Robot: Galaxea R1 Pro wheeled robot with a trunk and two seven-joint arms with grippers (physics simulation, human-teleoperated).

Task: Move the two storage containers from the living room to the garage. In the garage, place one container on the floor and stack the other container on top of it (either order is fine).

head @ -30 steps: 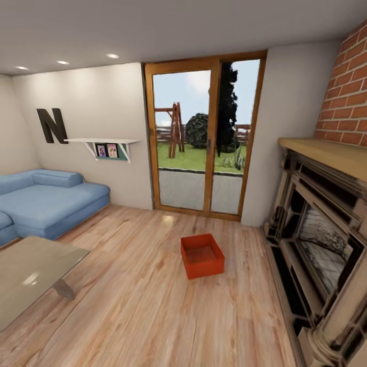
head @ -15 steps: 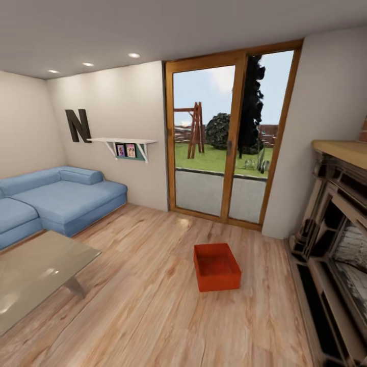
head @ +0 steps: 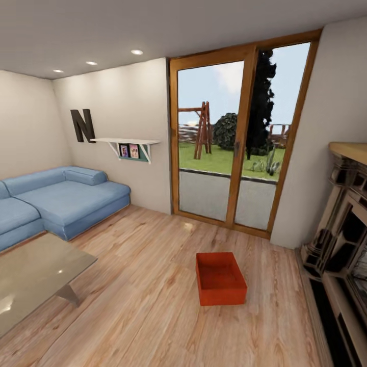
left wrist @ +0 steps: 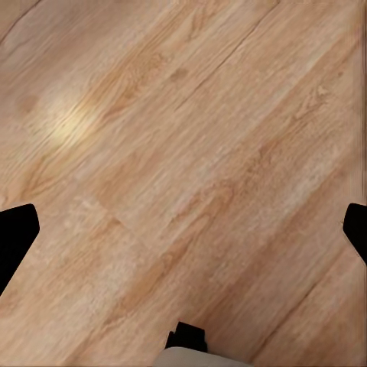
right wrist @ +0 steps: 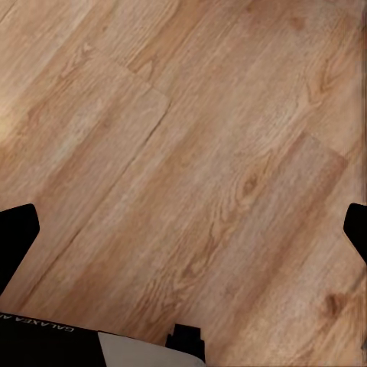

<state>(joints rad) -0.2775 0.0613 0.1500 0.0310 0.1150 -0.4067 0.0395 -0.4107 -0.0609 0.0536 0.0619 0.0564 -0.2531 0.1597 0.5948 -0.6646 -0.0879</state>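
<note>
Bin (head: pixel 220 278): orange-red, rectangular, open-topped, thin slightly flared walls; sits on the floor between the glass door and the viewer, nearer the fireplace than the sofa, apart from both.
Floor (head: pixel 137 300): light wood planks, strong grain, faint sheen; in both wrist views planks run diagonally, with a bright glare patch (left wrist: pixel 67 121) in the left one.
Sofa (head: pixel 56 200): blue, soft, L-shaped, against the left wall.
Table (head: pixel 35 272): grey, flat glossy top, angled leg.
Door (head: pixel 237 142): tall glass panes in a wood frame; grass and a wooden swing frame outside.
Fireplace (head: pixel 341 244): stepped carved surround, wood mantel.
Shelf (head: pixel 126 142): white, bracketed, holds small pictures; dark letter N (head: pixel 83 125) beside it.
Left jaws (left wrist: pixel 183 237): dark tips at the frame's two edges, spread wide, nothing between.
Right jaws (right wrist: pixel 183 237): likewise spread apart, empty, above bare planks.
</note>
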